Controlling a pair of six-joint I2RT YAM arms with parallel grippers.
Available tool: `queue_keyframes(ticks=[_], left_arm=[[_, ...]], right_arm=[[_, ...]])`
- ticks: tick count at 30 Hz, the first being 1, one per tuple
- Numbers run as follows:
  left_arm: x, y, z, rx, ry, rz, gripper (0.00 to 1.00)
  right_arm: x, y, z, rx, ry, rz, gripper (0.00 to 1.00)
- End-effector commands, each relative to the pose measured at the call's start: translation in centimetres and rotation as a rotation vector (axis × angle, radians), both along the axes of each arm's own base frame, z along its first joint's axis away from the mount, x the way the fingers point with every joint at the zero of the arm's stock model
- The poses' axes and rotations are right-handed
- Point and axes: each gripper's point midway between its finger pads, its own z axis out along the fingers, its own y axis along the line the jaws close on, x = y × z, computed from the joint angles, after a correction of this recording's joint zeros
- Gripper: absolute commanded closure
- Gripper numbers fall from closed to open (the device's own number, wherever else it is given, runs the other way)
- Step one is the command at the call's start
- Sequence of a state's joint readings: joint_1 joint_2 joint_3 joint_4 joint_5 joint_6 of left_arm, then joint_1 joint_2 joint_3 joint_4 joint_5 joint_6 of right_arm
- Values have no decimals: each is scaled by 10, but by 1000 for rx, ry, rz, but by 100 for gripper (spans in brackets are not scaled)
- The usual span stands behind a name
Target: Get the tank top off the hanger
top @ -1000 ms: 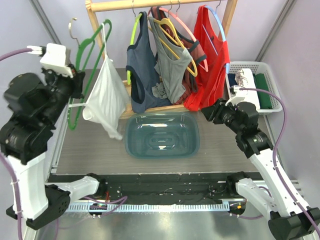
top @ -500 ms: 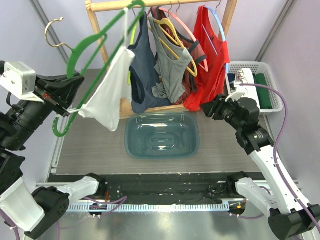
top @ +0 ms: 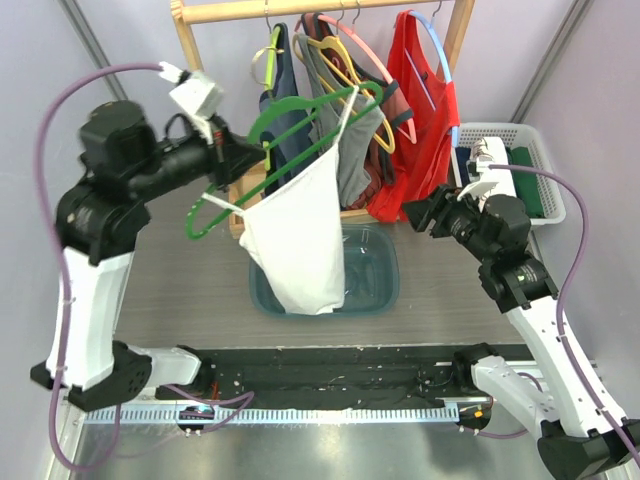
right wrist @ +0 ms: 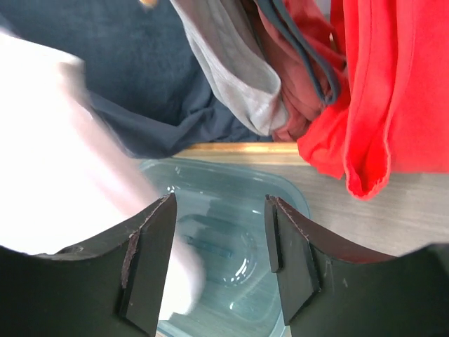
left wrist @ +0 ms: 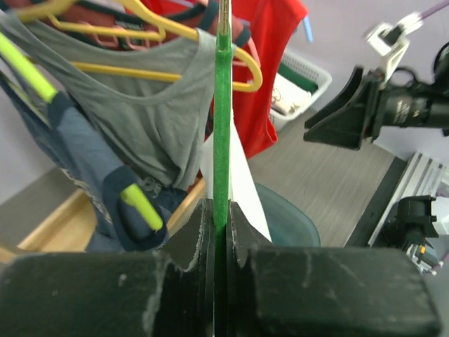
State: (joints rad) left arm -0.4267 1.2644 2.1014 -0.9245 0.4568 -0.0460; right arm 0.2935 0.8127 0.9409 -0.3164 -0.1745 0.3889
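A white tank top (top: 300, 230) hangs on a green hanger (top: 300, 112), held in the air above the teal bin (top: 385, 270). My left gripper (top: 245, 160) is shut on the green hanger's bar (left wrist: 222, 126), which runs straight up between the jaws of the left gripper (left wrist: 219, 210). The white cloth (left wrist: 242, 175) shows just behind the bar. My right gripper (top: 418, 215) is to the right of the tank top, apart from it. In the right wrist view the right gripper (right wrist: 221, 210) is open and empty, with the blurred white tank top (right wrist: 63, 161) to its left.
A wooden rack (top: 300, 10) at the back carries a navy top (top: 283, 70), a grey top (top: 350, 130) and a red top (top: 425, 130) on hangers. A white basket (top: 545, 170) with folded clothes stands at the right. The bin's rim (right wrist: 280, 184) lies under the right gripper.
My left arm has swung the green hanger and white tank top from the far left to over the bin. The right gripper's jaws have opened wider.
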Motion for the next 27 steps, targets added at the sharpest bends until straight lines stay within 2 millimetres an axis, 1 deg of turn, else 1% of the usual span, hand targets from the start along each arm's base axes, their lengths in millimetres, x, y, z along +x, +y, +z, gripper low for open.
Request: queue_keyframes(ticks=[1, 2, 3, 4, 5, 7, 8, 11, 14, 15, 19, 21, 22, 23, 24, 27], left_arm=[[13, -21, 17, -35, -74, -37, 100], [15, -25, 16, -31, -72, -45, 100], [12, -34, 16, -26, -80, -72, 100], [13, -38, 15, -20, -77, -79, 100], [16, -45, 11, -9, -68, -93, 100], [14, -52, 3, 16, -55, -113, 100], [15, -54, -6, 29, -33, -116, 100], [18, -54, -15, 60, -38, -110, 100], [20, -53, -23, 82, -32, -101, 100], [21, -53, -24, 86, -31, -99, 100], [22, -54, -35, 103, -4, -103, 100], [22, -55, -41, 111, 12, -104, 100], [23, -55, -50, 123, 32, -103, 100], [23, -55, -52, 125, 36, -104, 100], [23, -55, -57, 132, 45, -104, 100], [24, -56, -69, 145, 78, -108, 100]], right_arm=[[0, 2, 43, 10, -98, 15, 39], [1, 3, 46, 12, -102, 15, 39], [2, 4, 49, 15, -106, 17, 39], [4, 5, 53, 20, -108, 22, 39], [4, 8, 57, 25, -116, 30, 39], [7, 11, 61, 39, -121, 35, 39], [6, 14, 62, 47, -122, 43, 38], [10, 22, 61, 65, -124, 60, 38], [13, 31, 53, 63, -101, 75, 39], [12, 37, 53, 62, -103, 87, 39], [12, 48, 50, 61, -104, 109, 39], [11, 50, 57, 69, -121, 113, 39], [8, 54, 60, 75, -129, 125, 39], [7, 54, 65, 82, -141, 129, 39], [6, 55, 73, 95, -164, 130, 39], [7, 56, 89, 118, -200, 122, 39]])
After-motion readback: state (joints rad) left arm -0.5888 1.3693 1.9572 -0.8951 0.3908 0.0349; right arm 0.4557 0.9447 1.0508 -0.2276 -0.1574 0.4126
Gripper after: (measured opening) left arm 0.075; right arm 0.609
